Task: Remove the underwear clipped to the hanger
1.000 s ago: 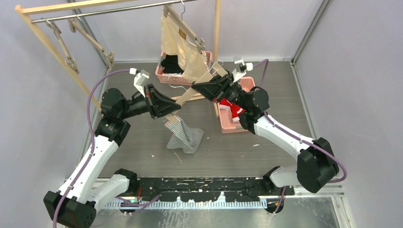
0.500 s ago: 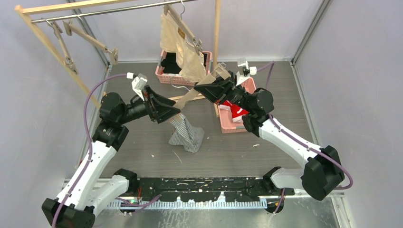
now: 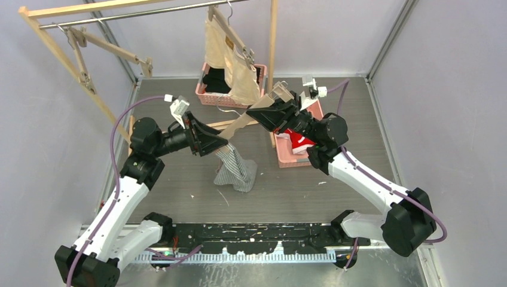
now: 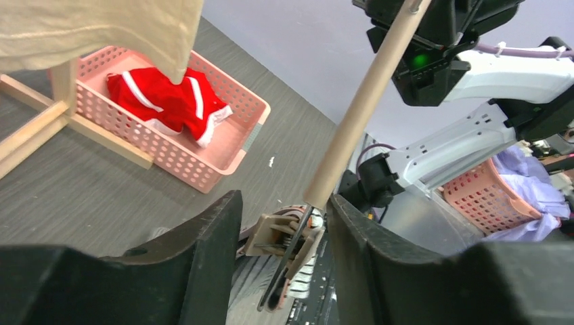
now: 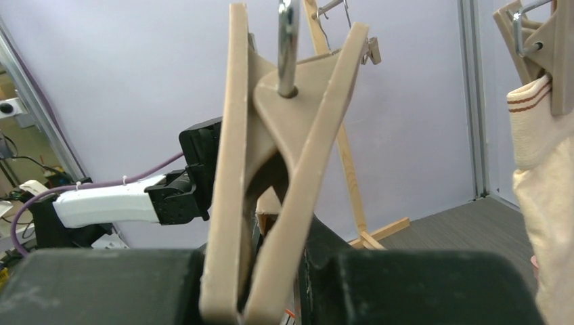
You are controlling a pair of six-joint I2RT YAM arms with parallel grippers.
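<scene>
A wooden hanger (image 3: 239, 125) is held tilted between my two grippers. My right gripper (image 3: 263, 112) is shut on its upper end, a clip (image 5: 288, 47) standing above the fingers. My left gripper (image 3: 220, 143) is open, its jaws either side of the lower clip (image 4: 284, 237) without pinching it. The clip grips the grey-and-white striped underwear (image 3: 236, 170), which hangs down to the floor. The beige underwear (image 3: 230, 60) hangs clipped to another hanger on the rail. The red underwear (image 3: 296, 139) lies in a pink basket (image 3: 287, 160).
A wooden clothes rack with a metal rail (image 3: 119, 15) carries empty hangers (image 3: 113, 48) at back left; its upright post (image 3: 273, 36) stands behind the grippers. A second pink basket (image 3: 206, 95) with black clothes sits at the back. Grey walls close both sides.
Both grippers and the tilted hanger have drifted slightly right, dragging the striped underwear with them. The empty hangers on the rail have swung right.
</scene>
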